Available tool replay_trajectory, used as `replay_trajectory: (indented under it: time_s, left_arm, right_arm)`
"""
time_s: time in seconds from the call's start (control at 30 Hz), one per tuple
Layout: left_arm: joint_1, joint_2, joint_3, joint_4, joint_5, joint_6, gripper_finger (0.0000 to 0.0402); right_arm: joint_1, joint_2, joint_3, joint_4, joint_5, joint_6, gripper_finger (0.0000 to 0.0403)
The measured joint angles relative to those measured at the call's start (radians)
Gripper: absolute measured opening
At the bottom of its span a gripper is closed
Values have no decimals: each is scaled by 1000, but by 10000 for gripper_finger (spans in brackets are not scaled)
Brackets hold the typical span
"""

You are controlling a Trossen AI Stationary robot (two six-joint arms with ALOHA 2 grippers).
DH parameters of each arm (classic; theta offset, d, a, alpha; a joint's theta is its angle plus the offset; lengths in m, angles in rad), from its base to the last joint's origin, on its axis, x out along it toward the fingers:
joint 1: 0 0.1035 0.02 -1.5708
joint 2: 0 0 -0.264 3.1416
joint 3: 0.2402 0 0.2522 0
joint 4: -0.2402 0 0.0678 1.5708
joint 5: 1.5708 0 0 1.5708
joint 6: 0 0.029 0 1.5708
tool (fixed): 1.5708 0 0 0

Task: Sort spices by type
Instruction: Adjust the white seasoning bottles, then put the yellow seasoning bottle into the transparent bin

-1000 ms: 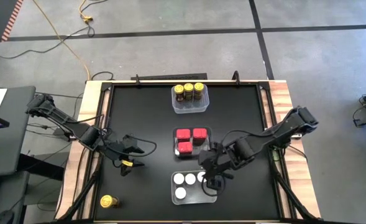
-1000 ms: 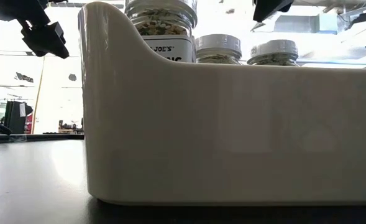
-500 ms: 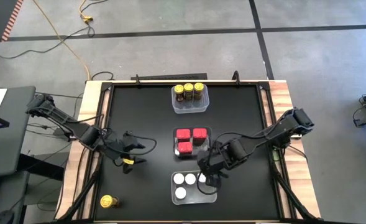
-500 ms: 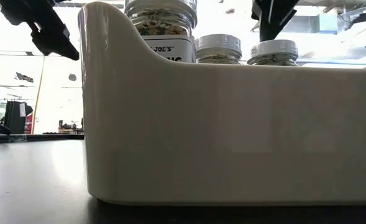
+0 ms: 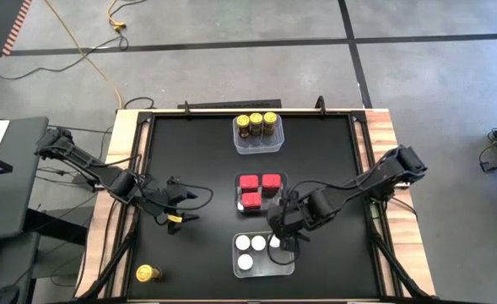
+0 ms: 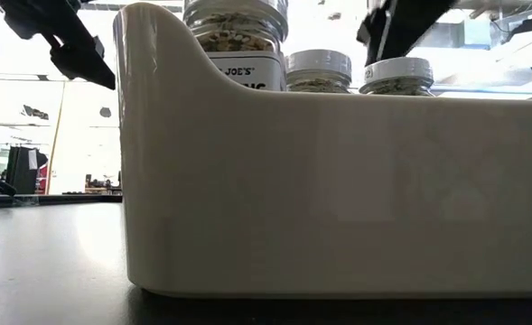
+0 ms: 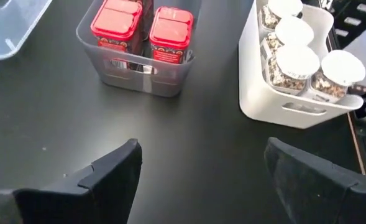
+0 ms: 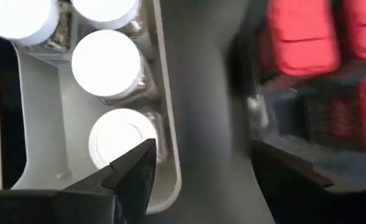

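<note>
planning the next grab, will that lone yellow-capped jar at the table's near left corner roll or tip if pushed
The yellow-capped jar seems to stand upright, so a nudge would probably slide or tip it. It sits near the table edge, so it might fall off. It looks small, likely light; whether it is glass is unclear.

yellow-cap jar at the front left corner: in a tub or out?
Out. The yellow-capped jar sits alone on the table's front-left edge, away from the tub holding three others.

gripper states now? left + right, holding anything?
Left gripper: open, empty, above bare table.
Right gripper: open, empty, over the white tub of white-capped jars.
</note>
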Motion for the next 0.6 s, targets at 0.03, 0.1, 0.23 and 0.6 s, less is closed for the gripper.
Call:
replay_trajectory:
  time_s: [0.03,0.1,0.23,0.6]
  left_arm:
    - [0,0,0,0,0,17,326]
    - [0,0,0,0,-2,43,326]
    - [0,0,0,4,-3,48,326]
    - [0,96,169,-51,-59,109,326]
  right_arm:
    - [0,-3,-29,35,-1,-1,286]
    - [-4,-22,-95,114,-12,-13,286]
    - [-30,-121,-264,323,-15,-65,286]
    - [-147,-639,-803,823,-19,-209,286]
